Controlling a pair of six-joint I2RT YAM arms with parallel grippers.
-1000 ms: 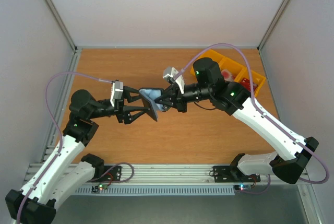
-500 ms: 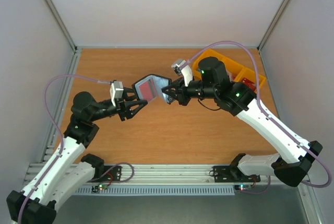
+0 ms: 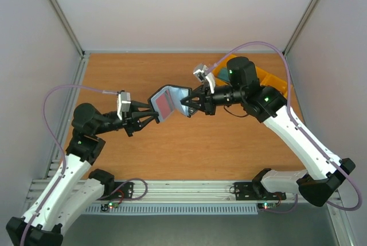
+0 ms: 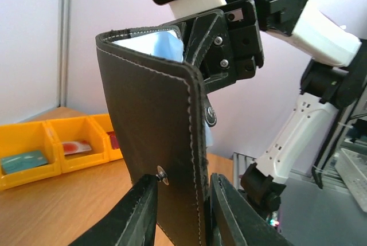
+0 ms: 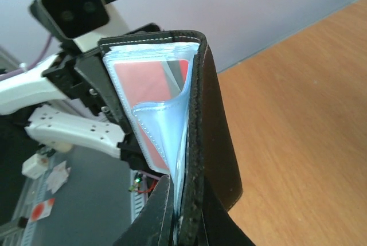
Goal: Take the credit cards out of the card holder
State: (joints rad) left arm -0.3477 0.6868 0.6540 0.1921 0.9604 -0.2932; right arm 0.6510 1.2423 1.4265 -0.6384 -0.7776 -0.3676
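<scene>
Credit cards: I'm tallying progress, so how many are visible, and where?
3 clearly: a red card in a clear sleeve of the card holder; a teal card in the end compartment of the yellow tray; a red-and-white card in its middle one. More may be hidden inside the holder.

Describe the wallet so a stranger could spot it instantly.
Above the table centre, the left end effector and right end effector hold an open wallet between them. Dark outside, pale sleeves and a red card inside; nothing like the yellow tray.
</scene>
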